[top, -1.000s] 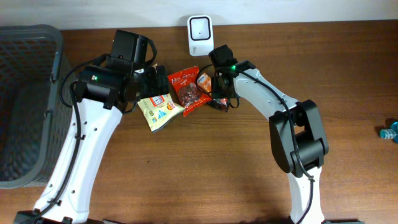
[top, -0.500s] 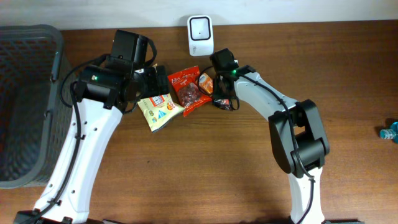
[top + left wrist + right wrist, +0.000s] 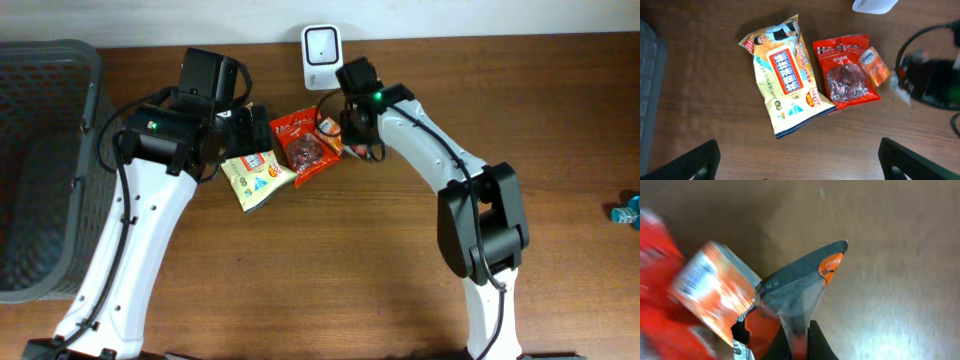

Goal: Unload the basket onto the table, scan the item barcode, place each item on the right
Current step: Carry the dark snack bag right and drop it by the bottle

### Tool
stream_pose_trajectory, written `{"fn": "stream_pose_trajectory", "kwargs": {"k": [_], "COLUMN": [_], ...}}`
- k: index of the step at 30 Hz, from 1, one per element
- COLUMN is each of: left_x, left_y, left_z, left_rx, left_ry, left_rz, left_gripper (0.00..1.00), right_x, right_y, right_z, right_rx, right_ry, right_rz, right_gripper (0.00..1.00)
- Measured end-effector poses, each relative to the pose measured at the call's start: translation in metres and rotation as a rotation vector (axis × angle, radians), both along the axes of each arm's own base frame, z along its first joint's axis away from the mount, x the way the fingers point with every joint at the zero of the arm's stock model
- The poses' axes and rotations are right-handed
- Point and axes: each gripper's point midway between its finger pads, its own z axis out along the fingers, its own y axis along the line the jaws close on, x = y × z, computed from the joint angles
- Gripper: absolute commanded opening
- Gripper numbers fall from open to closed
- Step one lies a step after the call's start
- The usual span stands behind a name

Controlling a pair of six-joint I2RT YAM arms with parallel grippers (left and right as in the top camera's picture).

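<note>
A small orange snack packet (image 3: pixel 328 130) lies at the right edge of a red Haribo bag (image 3: pixel 305 146), just below the white barcode scanner (image 3: pixel 321 55). My right gripper (image 3: pixel 352 137) is shut on a dark, clear-edged packet beside the orange one, the fingers pinched tight at the bottom of the right wrist view (image 3: pixel 801 342). The held packet looks tilted up off the wood. My left gripper (image 3: pixel 800 160) hangs open above a yellow wet-wipe pack (image 3: pixel 785 95), with nothing between its fingertips (image 3: pixel 695 160).
A dark mesh basket (image 3: pixel 40 170) fills the left edge of the table. The red bag (image 3: pixel 846 75) and yellow pack (image 3: pixel 257 178) lie side by side between the arms. A small teal object (image 3: pixel 628 212) sits at the far right edge.
My right gripper has shut on the dark packet's edge and shifted up toward the scanner, pulling the packet with it. The left arm has not moved.
</note>
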Motion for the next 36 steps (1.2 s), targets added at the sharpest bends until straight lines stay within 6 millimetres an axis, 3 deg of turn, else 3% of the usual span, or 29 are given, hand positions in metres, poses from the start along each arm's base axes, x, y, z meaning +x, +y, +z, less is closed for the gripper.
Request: {"fn": "stream_pose_trajectory", "kwargs": {"k": [3, 10, 12, 16, 20, 26, 29, 30, 32, 33, 34, 36], "left_x": [0.000, 0.000, 0.000, 0.000, 0.000, 0.000, 0.000, 0.000, 0.000, 0.000, 0.000, 0.000], "left_y": [0.000, 0.000, 0.000, 0.000, 0.000, 0.000, 0.000, 0.000, 0.000, 0.000, 0.000, 0.000], "left_z": [0.000, 0.000, 0.000, 0.000, 0.000, 0.000, 0.000, 0.000, 0.000, 0.000, 0.000, 0.000], "left_rx": [0.000, 0.000, 0.000, 0.000, 0.000, 0.000, 0.000, 0.000, 0.000, 0.000, 0.000, 0.000], "left_ry": [0.000, 0.001, 0.000, 0.001, 0.000, 0.000, 0.000, 0.000, -0.001, 0.000, 0.000, 0.000], "left_rz": [0.000, -0.001, -0.001, -0.001, -0.001, -0.001, -0.001, -0.001, -0.001, -0.001, -0.001, -0.001], "left_gripper": [0.99, 0.99, 0.99, 0.99, 0.99, 0.99, 0.99, 0.99, 0.99, 0.99, 0.99, 0.99], "right_x": [0.043, 0.112, 0.125, 0.140, 0.144, 0.146, 0.141, 0.140, 0.133, 0.119, 0.107, 0.060], "right_y": [0.018, 0.047, 0.053, 0.059, 0.061, 0.028, -0.018, -0.062, -0.127, -0.185, -0.226, -0.339], "right_z": [0.035, 0.104, 0.103, 0.065, 0.066, 0.066, 0.083, 0.098, 0.108, 0.105, 0.097, 0.071], "right_rx": [0.060, 0.150, 0.167, 0.123, 0.106, -0.020, -0.043, -0.033, -0.023, -0.038, -0.057, -0.119], "right_ry": [-0.200, -0.609, -0.672, -0.702, -0.732, -0.721, -0.664, -0.640, -0.588, -0.520, -0.469, -0.319], "right_rz": [0.042, 0.115, 0.116, 0.168, 0.188, 0.077, -0.030, -0.141, -0.300, -0.430, -0.519, -0.752], "right_gripper": [0.04, 0.05, 0.04, 0.04, 0.04, 0.04, 0.04, 0.04, 0.04, 0.04, 0.04, 0.04]}}
